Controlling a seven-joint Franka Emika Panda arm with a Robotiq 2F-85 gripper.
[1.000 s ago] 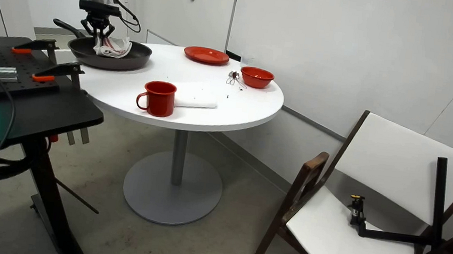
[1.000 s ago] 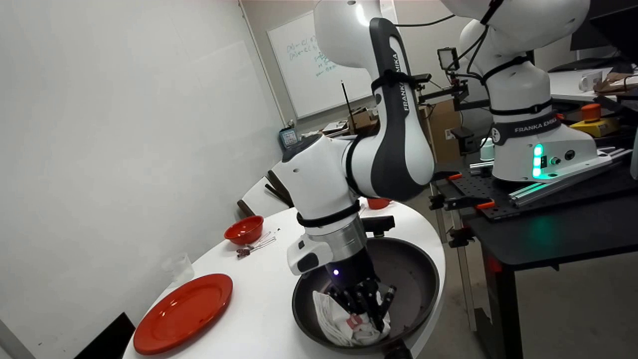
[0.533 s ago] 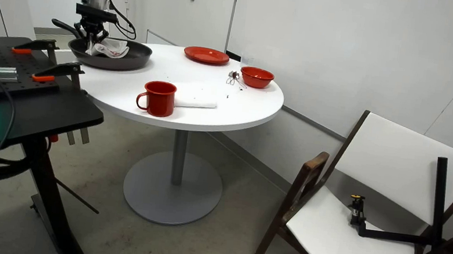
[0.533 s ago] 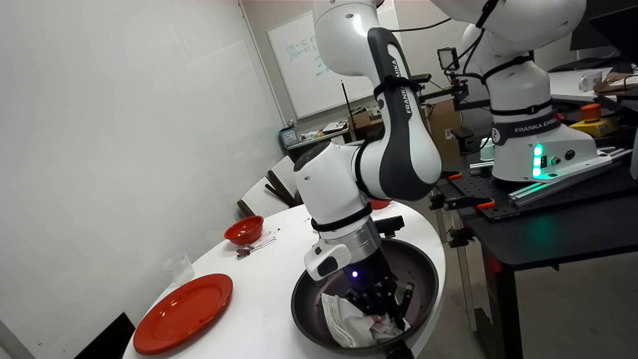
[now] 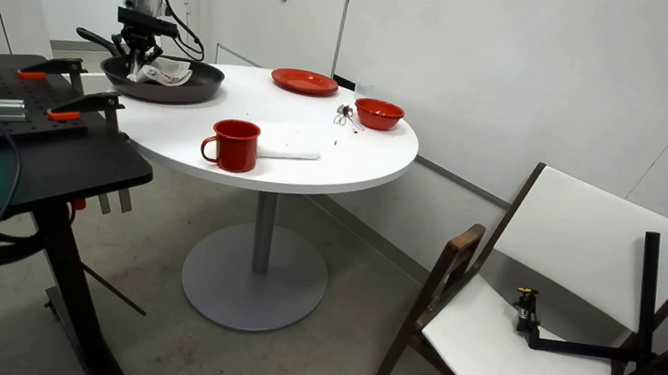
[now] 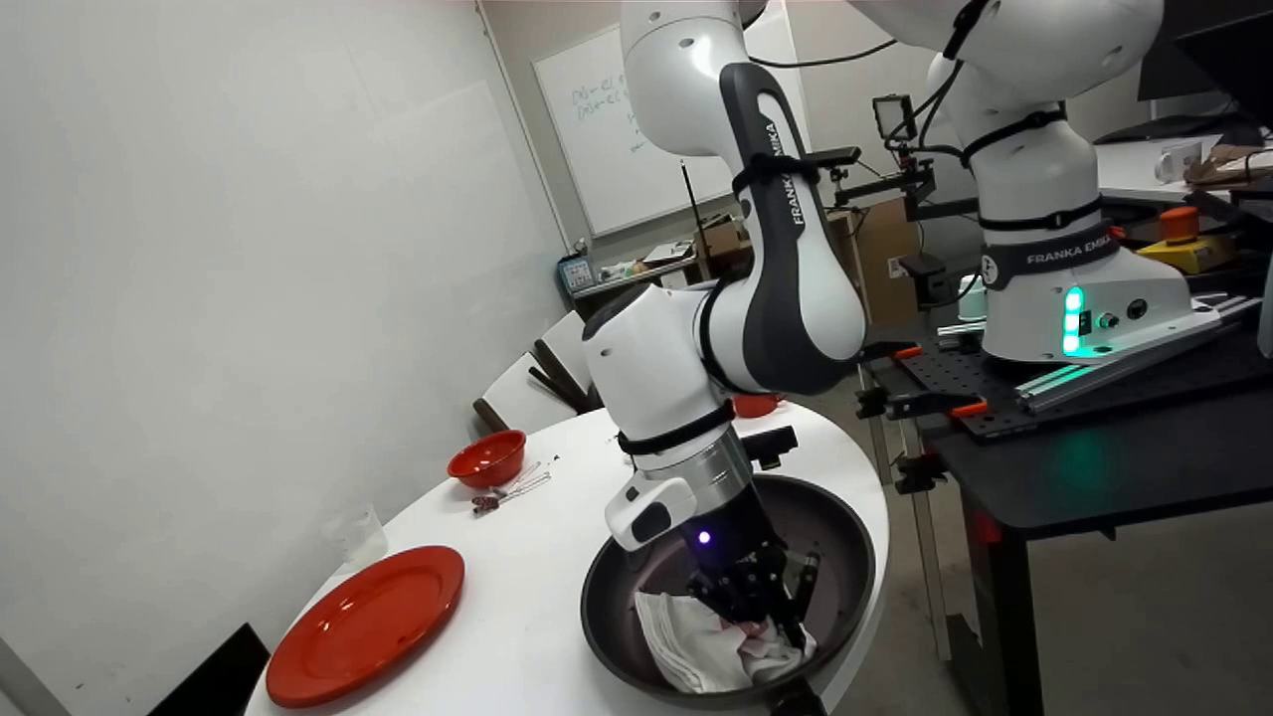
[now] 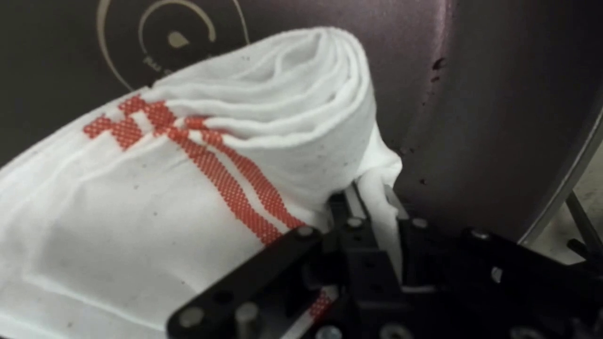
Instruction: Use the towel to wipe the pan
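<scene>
Wrist view: tool [image 7: 372,202] clamped on a pinch of towel [image 7: 141,212], 2 red stripes running across its folds. Dark specks [image 7: 439,63] on the bare pan [image 7: 405,94] beside it.

In an exterior view: pan on the round bench [image 5: 243,102], towel inside; red mug [image 5: 235,146] near the bench edge, red plate [image 5: 304,81] and red bowl [image 5: 378,114] well apart from the pan.

In an exterior view: arm [image 6: 656,368] angled down, tool inside the pan, towel bunched near the handle [image 6: 796,699].
</scene>
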